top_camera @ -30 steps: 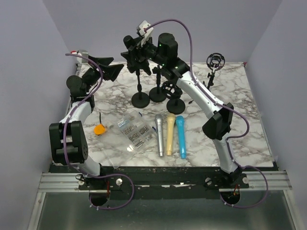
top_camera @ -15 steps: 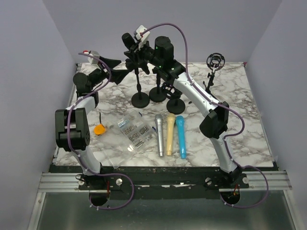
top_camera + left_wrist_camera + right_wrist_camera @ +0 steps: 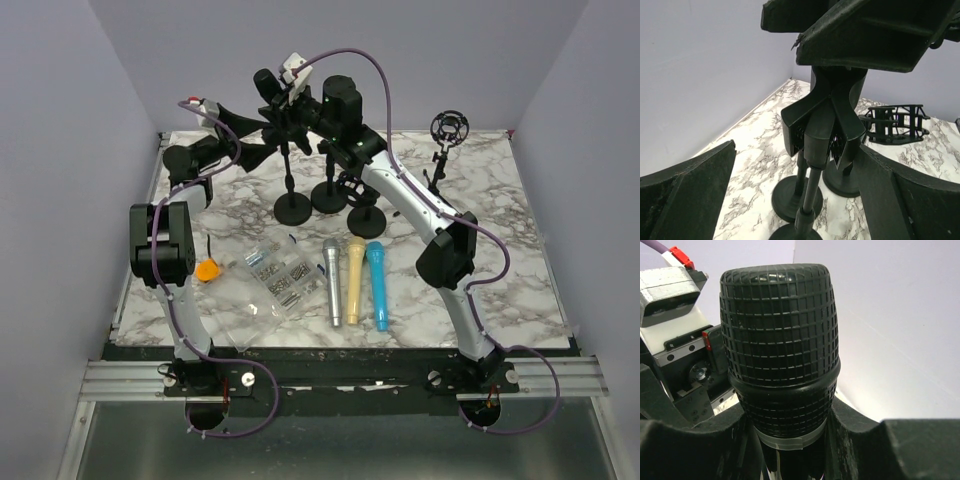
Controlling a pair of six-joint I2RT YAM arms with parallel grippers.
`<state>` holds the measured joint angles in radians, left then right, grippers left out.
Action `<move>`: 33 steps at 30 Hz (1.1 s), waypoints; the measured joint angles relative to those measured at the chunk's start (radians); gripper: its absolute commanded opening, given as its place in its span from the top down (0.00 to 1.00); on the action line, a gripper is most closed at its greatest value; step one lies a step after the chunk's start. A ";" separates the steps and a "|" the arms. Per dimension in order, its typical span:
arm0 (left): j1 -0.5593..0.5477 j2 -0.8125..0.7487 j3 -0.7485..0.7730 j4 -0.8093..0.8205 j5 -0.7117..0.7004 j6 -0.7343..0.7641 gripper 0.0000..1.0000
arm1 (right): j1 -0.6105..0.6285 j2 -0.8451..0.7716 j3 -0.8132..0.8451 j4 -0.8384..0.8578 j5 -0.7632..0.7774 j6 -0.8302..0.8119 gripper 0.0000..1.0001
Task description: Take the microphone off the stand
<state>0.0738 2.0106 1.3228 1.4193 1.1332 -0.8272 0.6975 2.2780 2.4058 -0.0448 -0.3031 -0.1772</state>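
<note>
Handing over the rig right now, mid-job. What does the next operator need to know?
Left tool: open, with one finger on each side of the clip, not closed on it.
Right tool: shut on the black microphone, just below its mesh head.
Black microphone: seated in the clip on top of the stand, not yet out.
Done: the right tool has its grasp on the microphone.
Left: probably close the left tool on the clip to steady it, then pull the microphone free and set it down.
</note>
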 measured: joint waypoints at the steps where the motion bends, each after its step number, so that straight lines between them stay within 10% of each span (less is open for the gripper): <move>1: -0.003 0.010 0.012 0.008 0.008 -0.009 0.04 | 0.000 0.000 0.000 0.000 0.000 0.000 0.76; 11: -0.050 0.023 0.063 0.032 0.020 -0.026 0.17 | 0.000 0.000 0.000 0.001 -0.005 0.000 0.82; 16: -0.060 0.023 0.063 0.032 0.021 -0.022 0.51 | 0.000 0.000 0.000 0.002 -0.006 0.000 0.88; 20: -0.060 0.023 0.057 0.032 0.022 -0.024 1.00 | 0.000 0.000 0.000 0.008 -0.006 0.001 0.93; 33: -0.050 -0.044 -0.022 -0.083 -0.013 0.079 1.00 | 0.002 0.000 0.011 0.142 -0.005 0.020 0.99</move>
<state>0.0238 1.9667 1.3010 1.3361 1.1198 -0.7486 0.6991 2.2780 2.4172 0.0967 -0.3080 -0.1574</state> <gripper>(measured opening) 0.357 0.427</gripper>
